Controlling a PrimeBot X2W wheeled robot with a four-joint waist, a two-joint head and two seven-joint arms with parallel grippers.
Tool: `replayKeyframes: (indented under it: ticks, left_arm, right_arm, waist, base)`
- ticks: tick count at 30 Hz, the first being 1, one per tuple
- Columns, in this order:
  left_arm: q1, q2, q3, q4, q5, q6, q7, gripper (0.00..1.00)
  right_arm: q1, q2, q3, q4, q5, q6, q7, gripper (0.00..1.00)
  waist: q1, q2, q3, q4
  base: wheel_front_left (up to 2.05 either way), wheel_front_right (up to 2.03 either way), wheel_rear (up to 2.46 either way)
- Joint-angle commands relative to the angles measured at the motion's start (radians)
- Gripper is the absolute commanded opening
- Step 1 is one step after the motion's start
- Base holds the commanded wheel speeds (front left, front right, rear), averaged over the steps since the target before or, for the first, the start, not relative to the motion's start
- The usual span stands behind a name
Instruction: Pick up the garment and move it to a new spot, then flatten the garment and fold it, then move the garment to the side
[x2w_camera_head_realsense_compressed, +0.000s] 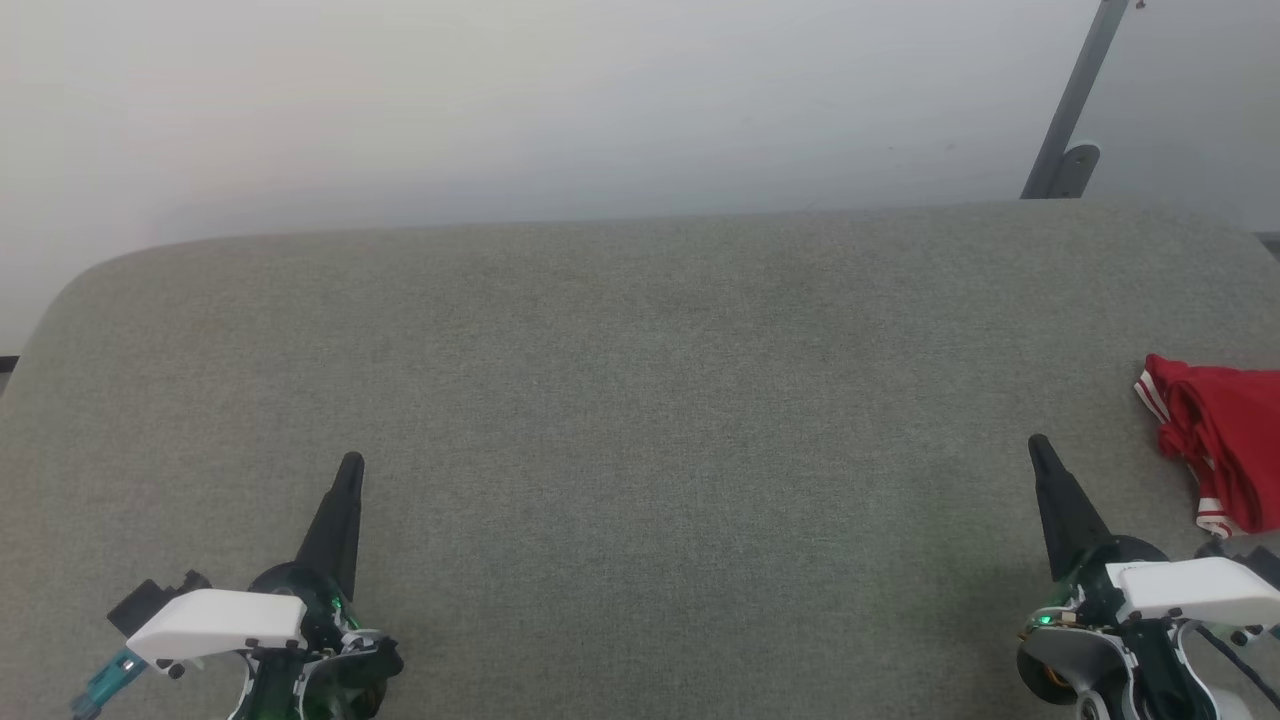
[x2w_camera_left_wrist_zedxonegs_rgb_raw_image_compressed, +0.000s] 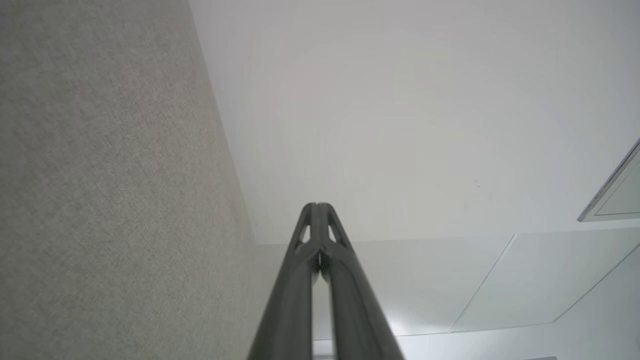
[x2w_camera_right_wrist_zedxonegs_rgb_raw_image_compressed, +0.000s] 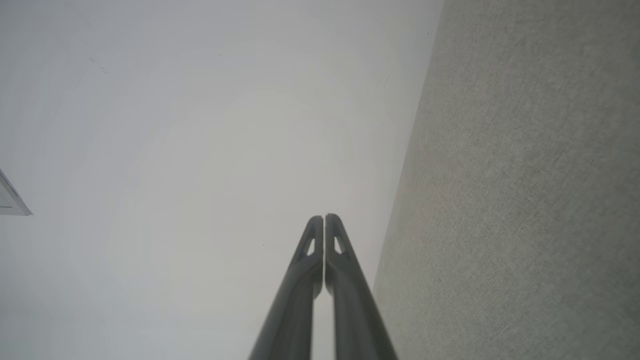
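The garment (x2w_camera_head_realsense_compressed: 1225, 440), red with white stripe trim, lies bunched at the far right edge of the grey-green padded table (x2w_camera_head_realsense_compressed: 640, 400), partly cut off by the head view's border. My right gripper (x2w_camera_head_realsense_compressed: 1040, 447) hovers at the lower right, just left of the garment, fingers pressed together and holding nothing. At the lower left my left gripper (x2w_camera_head_realsense_compressed: 351, 465) is likewise shut and empty, far from the garment. Both wrist views confirm closed fingertips: the left gripper (x2w_camera_left_wrist_zedxonegs_rgb_raw_image_compressed: 317, 206) and the right gripper (x2w_camera_right_wrist_zedxonegs_rgb_raw_image_compressed: 324, 218) point along the table's surface toward a pale wall.
A white wall (x2w_camera_head_realsense_compressed: 500, 100) runs behind the table's rounded far edge. A grey metal bar with a foot (x2w_camera_head_realsense_compressed: 1075, 110) leans at the upper right. The table's wide middle is bare fabric.
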Motion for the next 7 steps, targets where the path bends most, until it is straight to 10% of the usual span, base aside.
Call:
replayKeyframes:
  ticks: [1,7]
  left_arm:
    - [-0.012,-0.003,0.004,0.000,0.006,-0.002,0.004,0.00]
    - [-0.012,-0.003,0.004,0.000,0.006,-0.002,0.004,0.00]
  right_arm:
    - [-0.006,0.004,-0.001,0.003,0.004,0.000,0.002,0.00]
    - [-0.006,0.004,-0.001,0.003,0.004,0.000,0.002,0.00]
  waist:
    - [-0.0001,0.0000,0.000,0.000]
    - [-0.0001,0.0000,0.000,0.000]
  base:
    - [0.00,0.00,0.00]
    - [0.00,0.00,0.00]
